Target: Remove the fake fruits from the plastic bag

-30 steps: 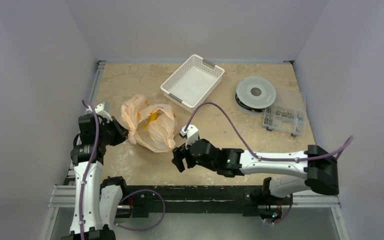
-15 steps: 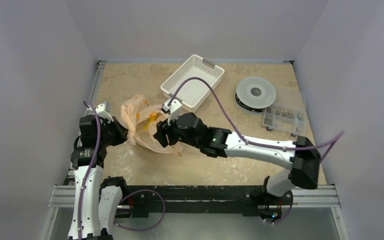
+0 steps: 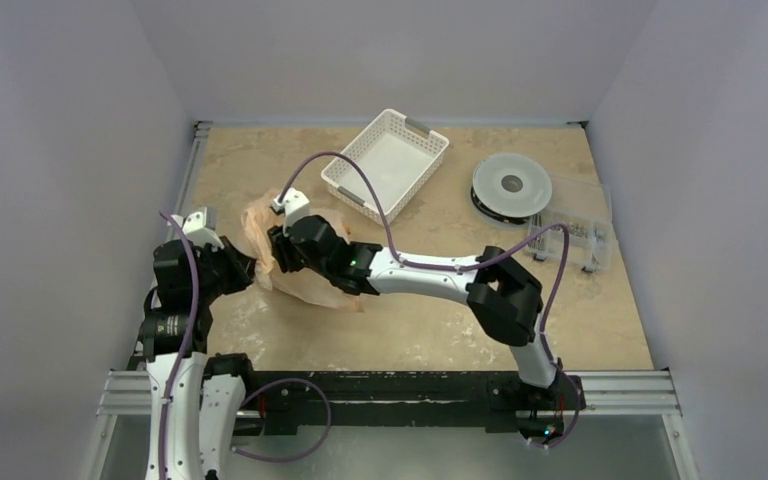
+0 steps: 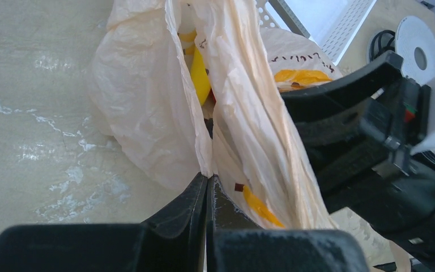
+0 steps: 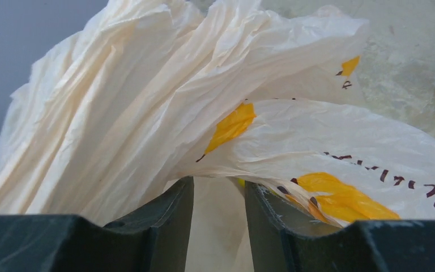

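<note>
At the near left of the tabletop (image 3: pixel 410 320), the left hand (image 4: pixel 207 177) is pressed together on a fold of the bag (image 4: pixel 147 113), holding its near edge raised above the surface. Just beyond, the bag lies slumped on its side, its mouth parted in a narrow slit. A yellow piece (image 4: pixel 200 76) shows deep in that slit, most likely one of the fruits; the others are hidden by the film, so all appear to be inside the bag and none lies on the tabletop. The right hand (image 5: pixel 218 184), reaching across from the right, sits at the bag's upper lip with its fingers apart and a ridge of film between them, not pinched.

The step in hand looks to be opening the bag, with the emptying itself not yet begun. To do it well, the right hand should bite only the top layer of film near the rim, not both walls, then draw up and away from the left hand so the mouth spreads rather than the whole bag sliding. The left hand's pinch needs to hold as the anchor. Thin, crinkly film slips and bunches easily, so a slow pull is safer.

Farther back stand a white basket (image 3: pixel 385 165), a grey spool (image 3: pixel 511 185) and a clear parts box (image 3: pixel 565 238), well apart from the bag.
</note>
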